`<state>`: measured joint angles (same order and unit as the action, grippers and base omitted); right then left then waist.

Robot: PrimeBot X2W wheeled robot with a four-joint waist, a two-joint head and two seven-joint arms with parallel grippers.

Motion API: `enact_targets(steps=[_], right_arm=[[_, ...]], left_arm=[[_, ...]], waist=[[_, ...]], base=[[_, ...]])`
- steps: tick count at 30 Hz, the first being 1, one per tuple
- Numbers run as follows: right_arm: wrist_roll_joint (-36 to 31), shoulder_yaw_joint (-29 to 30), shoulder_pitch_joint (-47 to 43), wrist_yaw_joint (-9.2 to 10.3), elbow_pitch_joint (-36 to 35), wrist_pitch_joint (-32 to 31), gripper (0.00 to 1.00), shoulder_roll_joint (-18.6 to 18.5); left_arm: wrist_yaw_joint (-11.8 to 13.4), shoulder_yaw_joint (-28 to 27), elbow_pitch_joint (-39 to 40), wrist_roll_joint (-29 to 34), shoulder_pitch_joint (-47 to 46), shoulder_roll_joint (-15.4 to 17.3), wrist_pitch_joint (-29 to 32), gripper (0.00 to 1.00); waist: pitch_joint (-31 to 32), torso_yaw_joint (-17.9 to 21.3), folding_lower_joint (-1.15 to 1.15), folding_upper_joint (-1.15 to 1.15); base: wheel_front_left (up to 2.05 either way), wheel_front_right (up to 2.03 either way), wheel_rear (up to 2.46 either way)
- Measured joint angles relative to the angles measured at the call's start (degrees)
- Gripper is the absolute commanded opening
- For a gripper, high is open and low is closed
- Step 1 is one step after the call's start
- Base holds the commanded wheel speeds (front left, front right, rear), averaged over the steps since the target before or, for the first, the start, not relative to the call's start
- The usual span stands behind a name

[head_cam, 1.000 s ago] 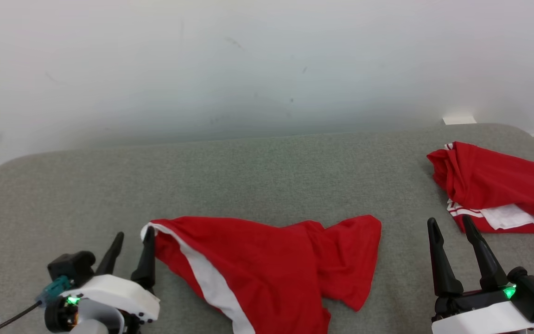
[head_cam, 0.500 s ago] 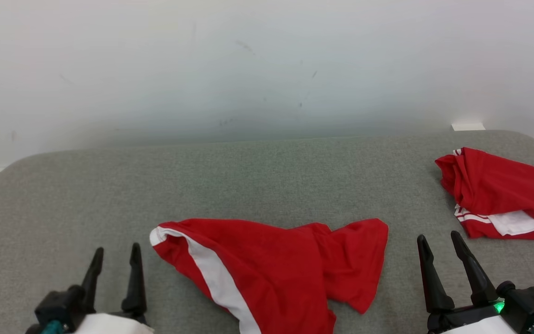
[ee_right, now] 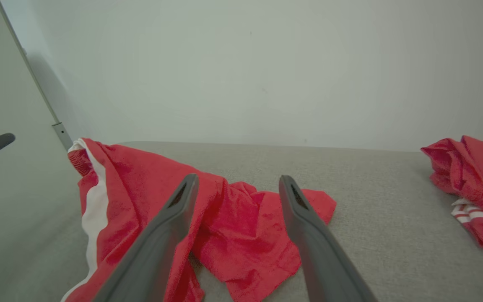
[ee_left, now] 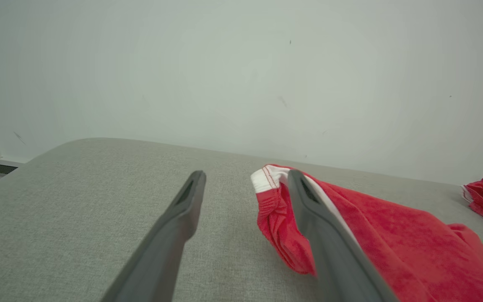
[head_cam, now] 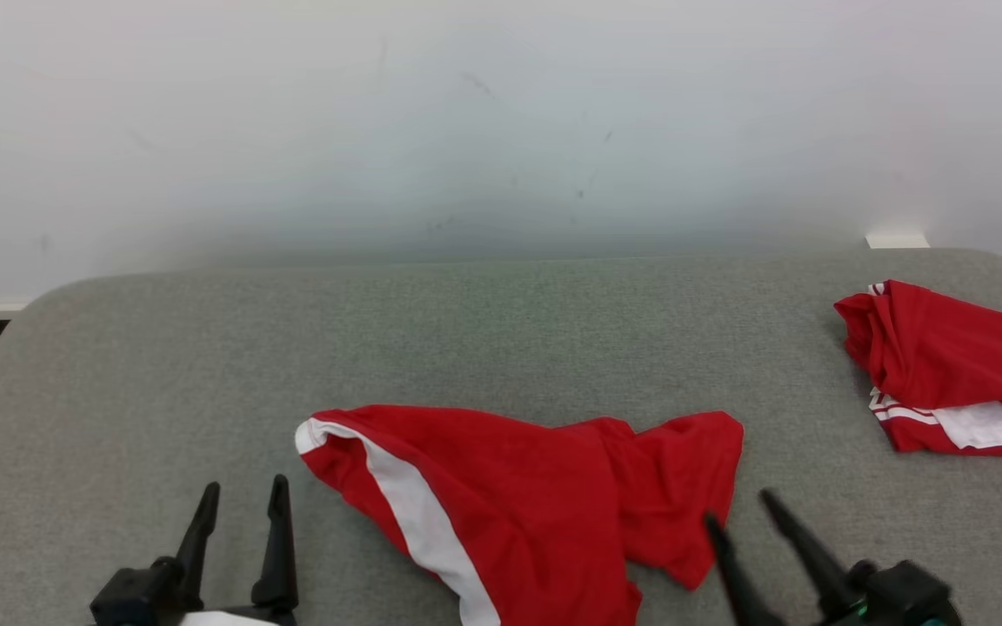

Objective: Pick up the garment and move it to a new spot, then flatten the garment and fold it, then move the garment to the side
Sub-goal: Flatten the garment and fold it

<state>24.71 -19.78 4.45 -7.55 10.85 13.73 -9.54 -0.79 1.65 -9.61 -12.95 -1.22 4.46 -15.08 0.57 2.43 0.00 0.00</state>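
Swinging left, the open right gripper (head_cam: 738, 507) has neared the crumpled red shorts (head_cam: 518, 496) for flattening; left gripper (head_cam: 243, 482) waits open.

Soft, even light fills every view, bright and free of glare. In the head view the white wall (head_cam: 501, 104) dims to a grey-green band across the middle, just above the worktop (head_cam: 162, 365). The red garment (head_cam: 536, 487) throws only a thin, soft shadow under its 5 o'clock fold. The right gripper (head_cam: 738, 508), at 5 o'clock, is smeared by motion blur. In both wrist views the near fingers (ee_left: 170, 239) look soft, while the cloth's weave stays crisp.
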Motion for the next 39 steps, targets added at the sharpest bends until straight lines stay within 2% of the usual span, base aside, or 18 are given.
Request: enact_targets(steps=[5, 9, 11, 17, 18, 19, 20, 21, 22, 27, 32, 39], right_arm=[[5.06, -11.56, 0.01, 0.0, 1.7, -5.19, 1.0, -4.76], [9.38, -18.84, 0.15, 0.0, 3.23, -8.93, 1.0, -5.9], [9.53, -21.14, 0.68, 0.0, 5.17, -10.23, 1.0, -6.68], [11.45, -23.69, 4.07, 0.01, 11.48, -9.55, 1.0, -5.12], [12.25, -24.24, 4.53, 0.01, 12.29, -9.47, 0.97, -4.77], [12.9, -24.8, 4.93, 0.01, 13.13, -9.34, 0.63, -4.58], [13.04, -25.33, 5.35, 0.01, 13.92, -9.16, 0.44, -4.47], [13.05, -25.9, 5.91, 0.0, 14.85, -9.12, 0.29, -4.56], [13.21, -26.27, 6.4, 0.0, 15.56, -9.03, 0.0, -4.75], [14.97, -27.33, 8.45, 0.0, 16.92, -6.91, 0.0, -5.61], [17.77, -27.49, 10.11, 0.0, 14.93, -5.47, 0.0, -7.83], [19.27, -25.97, 15.14, -0.01, 10.63, -8.02, 0.0, -15.99]], left_arm=[[-1.07, -0.6, -0.87, 0.68, -0.12, -0.65, 0.0, 1.0], [-1.56, -0.88, -1.12, 0.87, -0.79, -1.13, 0.0, 1.0], [-1.69, -1.05, -1.15, 0.88, -0.97, -1.23, 0.0, 1.0], [-1.8, -1.23, -1.37, 0.87, -1.28, -1.55, 0.0, 1.0], [-1.86, -1.27, -1.41, 0.87, -1.29, -1.56, 0.0, 1.0], [-1.96, -1.34, -1.47, 0.87, -1.3, -1.57, 0.0, 1.0], [-1.97, -1.29, -1.55, 0.87, -1.33, -1.58, 0.0, 1.0], [-2.0, -1.32, -1.63, 0.87, -1.37, -1.59, 0.0, 1.0], [-2.03, -1.34, -1.69, 0.87, -1.37, -1.6, 0.0, 1.0], [-1.99, -1.16, -1.82, 0.69, -1.44, -1.62, 0.0, 1.0], [-1.43, -0.63, -1.81, 0.43, -1.44, -1.64, 0.0, 1.0], [-1.43, 0.03, -1.72, 0.43, -1.77, -1.65, 0.0, 1.0]], waist=[[-0.35, -1.08, 0.0, 0.0], [-0.77, -2.59, 0.0, 0.0], [-1.06, -3.49, 0.0, 0.0], [-1.84, -6.19, 0.0, 0.0], [-1.9, -6.6, 0.0, 0.0], [-1.96, -6.98, 0.0, 0.0], [-2.02, -7.33, 0.0, 0.0], [-2.06, -7.67, 0.0, 0.0], [-2.09, -7.93, 0.0, 0.0], [-2.06, -8.43, 0.0, 0.0], [-2.01, -8.5, 0.0, 0.0], [-2.91, -8.33, 0.0, 0.0]], base=[[0.0, 0.0, 0.0], [0.0, 0.0, 0.0], [0.0, 0.0, 0.0], [0.0, 0.0, 0.0], [0.0, 0.0, 0.0], [0.0, 0.0, 0.0], [0.0, 0.0, 0.0], [0.0, 0.0, 0.0], [0.0, 0.0, 0.0], [0.0, 0.0, 0.0], [0.0, 0.0, 0.0], [0.0, 0.0, 0.0]])
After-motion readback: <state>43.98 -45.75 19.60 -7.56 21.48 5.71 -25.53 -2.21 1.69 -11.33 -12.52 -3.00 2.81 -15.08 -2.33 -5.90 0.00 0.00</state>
